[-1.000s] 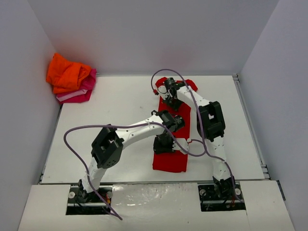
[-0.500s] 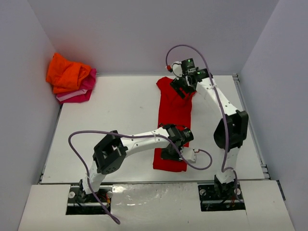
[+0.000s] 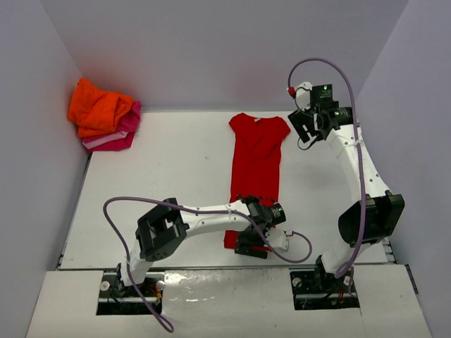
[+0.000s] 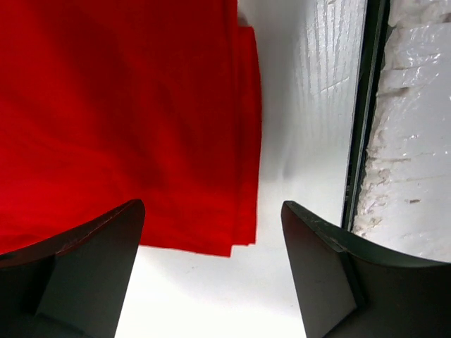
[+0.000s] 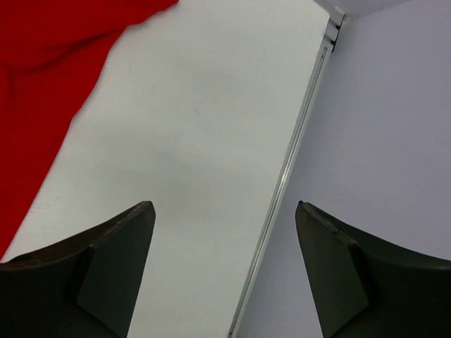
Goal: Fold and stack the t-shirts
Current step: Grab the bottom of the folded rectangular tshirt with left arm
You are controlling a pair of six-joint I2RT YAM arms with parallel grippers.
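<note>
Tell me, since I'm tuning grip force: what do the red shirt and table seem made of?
Red shirt: soft matte cloth, probably cotton knit; it lies limp, edges layered. Table: hard white board, slightly glossy; light reflects off it near the edge.

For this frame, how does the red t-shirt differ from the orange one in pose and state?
The red t-shirt lies flat, laid out as a long narrow strip; the orange t-shirt is bunched in a heap. The red one lies mid-table, directly on the table; the orange one sits at the far left corner, atop the pink t-shirt. Both are plain, bright cloth, and neither is held.
</note>
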